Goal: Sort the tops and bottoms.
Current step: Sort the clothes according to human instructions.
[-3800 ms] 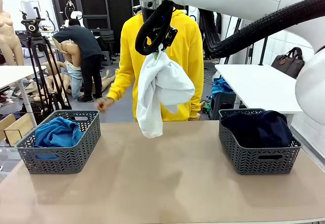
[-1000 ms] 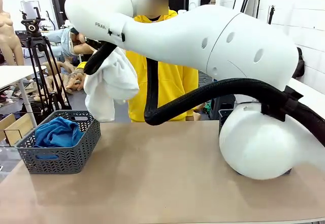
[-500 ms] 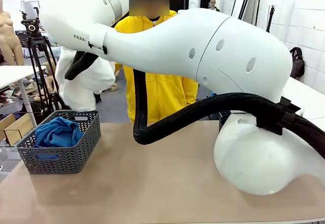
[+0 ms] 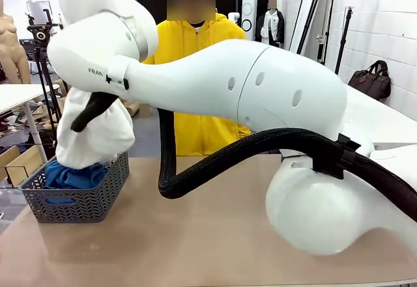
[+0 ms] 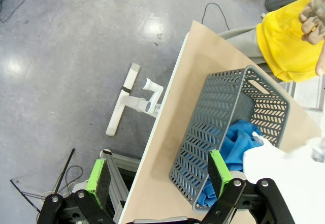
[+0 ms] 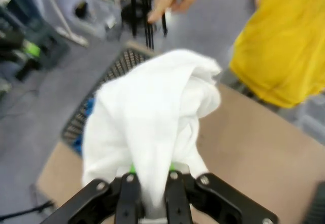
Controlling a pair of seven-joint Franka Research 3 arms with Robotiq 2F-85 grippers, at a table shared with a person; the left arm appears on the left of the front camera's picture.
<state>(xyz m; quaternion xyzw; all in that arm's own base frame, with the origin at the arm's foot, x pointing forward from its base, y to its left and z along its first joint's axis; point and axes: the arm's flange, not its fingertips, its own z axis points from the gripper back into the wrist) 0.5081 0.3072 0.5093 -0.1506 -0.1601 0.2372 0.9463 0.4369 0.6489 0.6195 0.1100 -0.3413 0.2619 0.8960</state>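
We judge sort nearly done: white garment [image 4: 94, 137] hangs at left of front view, its hem touching grey basket [image 4: 78, 199], not yet released. Right gripper [image 6: 147, 193] pinched tight on it. Left gripper [image 5: 157, 176] spread wide, empty, beside basket. Basket holds bright blue garment [image 5: 236, 140]. Release remains; other garments we cannot see.
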